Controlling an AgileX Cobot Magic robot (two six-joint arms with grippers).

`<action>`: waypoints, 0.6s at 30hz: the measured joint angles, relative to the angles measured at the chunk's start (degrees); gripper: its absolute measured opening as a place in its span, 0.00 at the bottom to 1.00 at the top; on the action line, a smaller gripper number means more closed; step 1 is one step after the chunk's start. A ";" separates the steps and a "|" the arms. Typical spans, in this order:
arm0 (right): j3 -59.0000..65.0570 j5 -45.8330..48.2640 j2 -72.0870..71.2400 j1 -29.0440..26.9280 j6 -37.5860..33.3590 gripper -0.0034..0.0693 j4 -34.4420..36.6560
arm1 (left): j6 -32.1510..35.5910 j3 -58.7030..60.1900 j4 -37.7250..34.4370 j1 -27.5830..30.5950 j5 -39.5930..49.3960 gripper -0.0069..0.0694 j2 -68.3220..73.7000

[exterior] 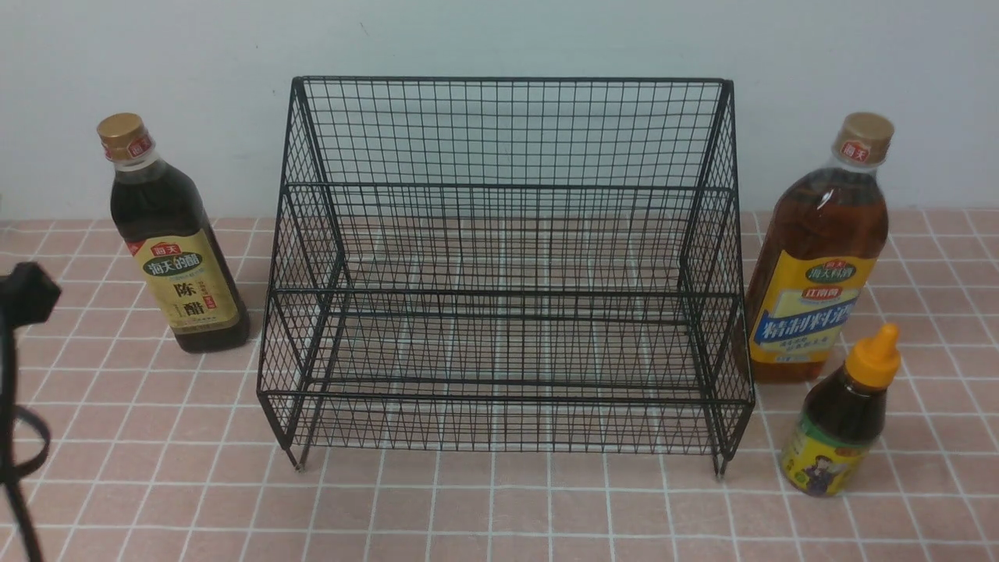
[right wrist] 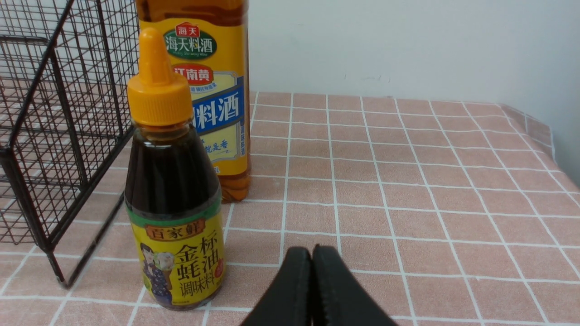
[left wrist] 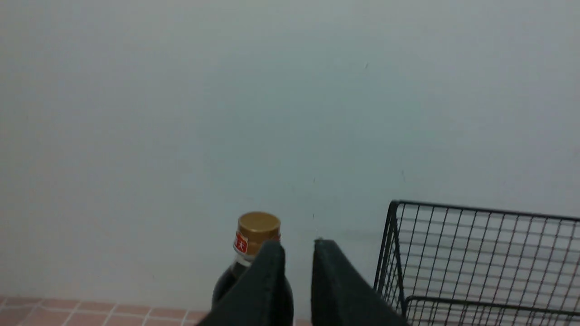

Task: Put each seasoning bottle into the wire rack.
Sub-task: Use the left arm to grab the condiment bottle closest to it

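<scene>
**Q:** Left side: how does the left gripper (left wrist: pixel 297 246) stand?

**A:** Its 2 fingers are slightly apart, with a narrow gap between them and nothing in it. The vinegar bottle (left wrist: pixel 258 228), with a gold cap, stands upright beyond 1 finger and apart from it. The wire rack (exterior: pixel 507 273) stands ahead of the gripper, on the other finger's side.

**Q:** And the right gripper (right wrist: pixel 311 251)?

**A:** Its fingers are pressed together and hold nothing, low over the tiled table (right wrist: pixel 408 181). The small bottle (right wrist: pixel 174 194), with an orange nozzle cap, stands upright near and ahead of the gripper, off toward the rack. The amber bottle (right wrist: pixel 213 90), with a yellow-blue label, stands just behind the small bottle, farther from the gripper and beside the rack's side wall.

**Q:** Where do the 3 bottles sit?

**A:** All 3 stand on the table outside the rack: 1 on the left gripper's side, 2 on the right gripper's side.
</scene>
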 joint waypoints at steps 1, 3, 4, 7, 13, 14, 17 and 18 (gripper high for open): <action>0.00 0.00 0.00 0.00 0.00 0.03 0.00 | 0.03 -1.07 0.04 0.00 -0.31 0.31 3.01; 0.00 0.00 0.00 0.00 0.00 0.03 0.00 | 0.07 -3.03 0.04 0.00 -1.09 0.43 8.06; 0.00 0.00 0.00 0.00 0.00 0.03 0.00 | 0.24 -3.50 0.04 0.00 -1.40 0.48 9.17; 0.00 0.00 0.00 0.00 -0.06 0.03 0.00 | 0.87 -5.70 0.04 0.00 -1.61 0.61 13.04; 0.00 0.00 0.00 0.00 -0.06 0.03 0.00 | 4.04 -11.68 -0.30 0.00 -2.97 0.84 21.73; 0.00 0.00 0.00 0.00 -0.06 0.03 0.00 | 4.77 -12.74 -0.81 0.00 -3.38 0.85 22.99; 0.00 0.00 0.00 0.00 -0.06 0.03 0.00 | 7.03 -14.74 -2.75 0.00 -4.55 0.86 25.12; 0.00 0.00 0.00 0.00 -0.06 0.03 0.00 | 8.51 -15.76 -4.38 0.00 -4.90 0.86 25.92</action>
